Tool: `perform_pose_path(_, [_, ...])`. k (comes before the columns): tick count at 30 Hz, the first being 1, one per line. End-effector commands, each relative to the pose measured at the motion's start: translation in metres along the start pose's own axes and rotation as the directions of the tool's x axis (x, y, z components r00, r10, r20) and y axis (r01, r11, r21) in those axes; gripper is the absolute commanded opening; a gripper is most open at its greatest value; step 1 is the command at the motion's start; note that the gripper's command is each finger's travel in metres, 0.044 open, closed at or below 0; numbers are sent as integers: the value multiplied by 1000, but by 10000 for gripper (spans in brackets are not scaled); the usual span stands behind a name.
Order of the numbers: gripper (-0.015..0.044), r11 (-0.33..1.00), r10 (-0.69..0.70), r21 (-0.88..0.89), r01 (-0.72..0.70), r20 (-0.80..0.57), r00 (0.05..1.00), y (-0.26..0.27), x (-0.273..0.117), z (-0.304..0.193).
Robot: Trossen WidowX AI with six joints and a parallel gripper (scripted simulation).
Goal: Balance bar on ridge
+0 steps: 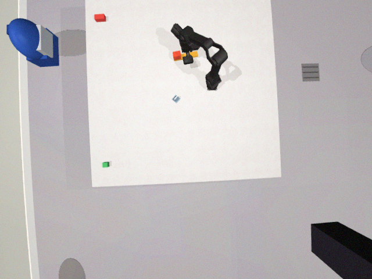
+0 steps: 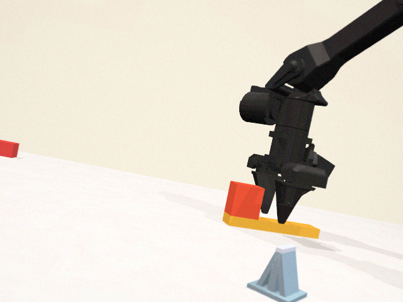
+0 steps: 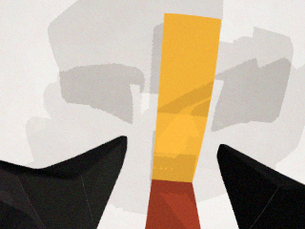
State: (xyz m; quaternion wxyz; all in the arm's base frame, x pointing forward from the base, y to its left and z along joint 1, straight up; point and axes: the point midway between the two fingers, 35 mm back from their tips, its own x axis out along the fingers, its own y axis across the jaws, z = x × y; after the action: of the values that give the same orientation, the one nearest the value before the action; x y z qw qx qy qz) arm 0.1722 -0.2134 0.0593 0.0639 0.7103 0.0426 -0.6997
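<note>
The yellow bar (image 1: 193, 54) (image 2: 289, 228) (image 3: 188, 67) lies flat on the table, with an orange-red block (image 1: 176, 55) (image 2: 244, 201) (image 3: 172, 207) on top of one end. My gripper (image 2: 273, 218) (image 3: 173, 147) is open and points down just above the bar, beside the block. In the wrist view its fingers stand on either side of the bar, with a gap to it on both sides. The light blue ridge (image 1: 175, 98) (image 2: 289, 273) stands upright on its base, apart from the bar, with nothing on its narrow top.
A red block (image 1: 99, 18) (image 2: 9, 148) lies at the far left of the white table (image 1: 135, 135). A small green block (image 1: 105, 164) lies near its lower left corner in the top view. A blue chair-like object (image 1: 24, 39) stands beyond the table's left edge.
</note>
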Motion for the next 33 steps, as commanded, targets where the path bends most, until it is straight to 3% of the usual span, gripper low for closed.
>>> perform_pose_path(1, [315,1000,-12,-3,12,2,1000,-3,9,1])
perform_pose_path(20, [315,1000,-12,-3,12,2,1000,-3,13,1])
perform_pose_path(26, [157,1000,-7,0,7,4,1000,-2,12,1])
perform_pose_path(33, [111,1000,-7,0,7,4,1000,-2,12,1])
